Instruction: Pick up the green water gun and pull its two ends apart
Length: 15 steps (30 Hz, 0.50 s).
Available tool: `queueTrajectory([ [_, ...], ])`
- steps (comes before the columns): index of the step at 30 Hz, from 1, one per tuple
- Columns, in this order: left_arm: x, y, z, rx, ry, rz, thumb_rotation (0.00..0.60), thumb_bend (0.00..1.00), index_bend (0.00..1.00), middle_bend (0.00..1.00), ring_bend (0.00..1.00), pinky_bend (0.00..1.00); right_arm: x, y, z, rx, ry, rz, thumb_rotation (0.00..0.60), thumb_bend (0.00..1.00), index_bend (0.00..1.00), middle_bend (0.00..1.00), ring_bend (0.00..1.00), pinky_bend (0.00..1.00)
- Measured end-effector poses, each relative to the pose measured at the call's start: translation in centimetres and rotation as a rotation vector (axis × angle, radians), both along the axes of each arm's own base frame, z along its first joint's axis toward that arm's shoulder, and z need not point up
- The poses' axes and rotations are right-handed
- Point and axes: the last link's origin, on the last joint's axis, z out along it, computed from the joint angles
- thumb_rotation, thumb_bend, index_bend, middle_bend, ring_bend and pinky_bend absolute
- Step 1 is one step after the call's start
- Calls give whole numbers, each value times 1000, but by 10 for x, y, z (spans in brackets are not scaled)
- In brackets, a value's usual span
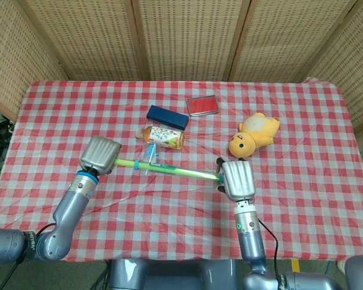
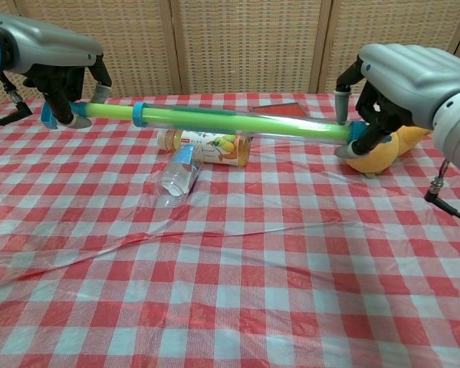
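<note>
The left hand [image 2: 61, 73] has its fingers closed around the left end of the green water gun [image 2: 215, 120], and it holds this end above the desk [image 2: 230, 268]; the right hand [image 2: 391, 92] has its fingers closed around the other end, near the right side of the chest view; so the water gun hangs in the air between the two hands, almost level, with the right end a little lower; a blue ring [image 2: 141, 113] sits on the green tube close to the left hand, and right of this ring the tube looks clear with a green rod inside.

In the head view the left hand [image 1: 100, 154] and the right hand [image 1: 236, 179] are well apart, and the water gun [image 1: 169, 169] runs as a thin green line from one to the other.

Under the water gun, on the red and white checked cloth, lies a juice bottle [image 2: 207, 145] on its side; just in front of it lies a clear plastic bottle [image 2: 178, 175] with a blue label; a yellow plush toy [image 2: 383, 149] lies behind the right hand, partly hidden by it; further back on the desk are a dark blue box [image 1: 167, 116] and a red case [image 1: 202, 105].
</note>
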Motion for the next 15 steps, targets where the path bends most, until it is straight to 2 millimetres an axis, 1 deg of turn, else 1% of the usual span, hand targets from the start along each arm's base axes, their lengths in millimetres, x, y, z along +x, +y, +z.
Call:
queueTrajectory([
  [9, -7, 0, 0, -1, 8, 10, 600, 581, 846, 966, 857, 772, -12, -3, 4, -9, 27, -30, 600, 351, 702, 1000, 1000, 626],
  [15, -15, -1, 3, 4, 15, 25, 600, 581, 846, 966, 857, 772, -24, -6, 10, -21, 36, -64, 600, 350, 704, 1000, 1000, 626],
])
